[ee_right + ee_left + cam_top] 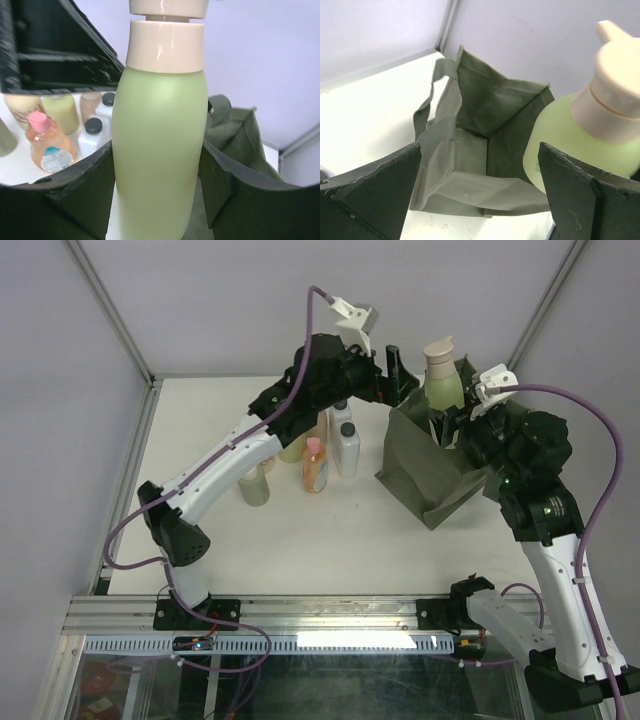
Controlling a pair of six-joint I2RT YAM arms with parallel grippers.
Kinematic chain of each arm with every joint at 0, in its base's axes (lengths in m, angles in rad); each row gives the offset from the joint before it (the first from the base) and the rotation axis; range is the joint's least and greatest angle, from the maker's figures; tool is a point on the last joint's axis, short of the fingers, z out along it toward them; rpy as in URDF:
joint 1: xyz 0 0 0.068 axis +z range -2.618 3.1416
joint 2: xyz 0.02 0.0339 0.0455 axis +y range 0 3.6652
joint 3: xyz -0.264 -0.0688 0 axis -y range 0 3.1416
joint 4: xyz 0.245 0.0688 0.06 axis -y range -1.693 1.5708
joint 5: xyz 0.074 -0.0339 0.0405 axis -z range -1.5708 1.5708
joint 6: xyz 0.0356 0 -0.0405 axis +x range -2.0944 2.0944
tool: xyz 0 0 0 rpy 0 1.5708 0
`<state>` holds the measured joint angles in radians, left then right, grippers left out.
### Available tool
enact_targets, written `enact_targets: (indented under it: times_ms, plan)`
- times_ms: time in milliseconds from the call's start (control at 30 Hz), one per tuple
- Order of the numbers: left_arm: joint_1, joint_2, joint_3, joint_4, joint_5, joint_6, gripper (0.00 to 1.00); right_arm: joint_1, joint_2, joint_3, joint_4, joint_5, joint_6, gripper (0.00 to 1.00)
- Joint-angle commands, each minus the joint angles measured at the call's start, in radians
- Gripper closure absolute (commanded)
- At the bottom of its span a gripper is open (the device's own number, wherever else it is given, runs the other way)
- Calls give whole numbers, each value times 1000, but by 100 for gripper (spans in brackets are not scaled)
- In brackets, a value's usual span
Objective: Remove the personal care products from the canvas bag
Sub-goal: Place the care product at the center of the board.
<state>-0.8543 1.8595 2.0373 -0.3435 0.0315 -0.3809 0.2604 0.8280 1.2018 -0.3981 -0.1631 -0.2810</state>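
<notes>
The olive-green canvas bag (430, 475) lies slumped on the table's right side, its mouth open toward the back; it also shows in the left wrist view (485, 115). My right gripper (447, 425) is shut on a yellow-green bottle (443, 375) with a beige pump top, held upright above the bag's mouth. In the right wrist view both fingers press the bottle's (159, 150) sides. My left gripper (398, 370) is open and empty, just left of that bottle at the bag's far rim. In the left wrist view the bottle (570, 140) stands by the right finger.
Several bottles stand on the table left of the bag: an orange one (315, 468), a white one with a black cap (347, 448), a tan one (256, 485) and a beige one (297, 445). White walls close the back and both sides.
</notes>
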Motion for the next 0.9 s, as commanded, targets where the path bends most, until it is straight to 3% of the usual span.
enact_targets:
  times_ms: [0,267,467,633,867]
  plan:
    - [41,-193,-43,-29,4,63,1,0,9,135,310,-138,60,100]
    - [74,-521,-305,-22,-105,45,1,0,76,63,535,-511,204,100]
    - [77,-673,-379,-42,-212,47,1,53,137,-49,797,-685,377,100]
    - [77,-720,-362,-110,-303,51,1,244,166,-146,852,-671,356,100]
    - [77,-729,-294,-198,-366,73,1,524,249,-302,1013,-507,258,100]
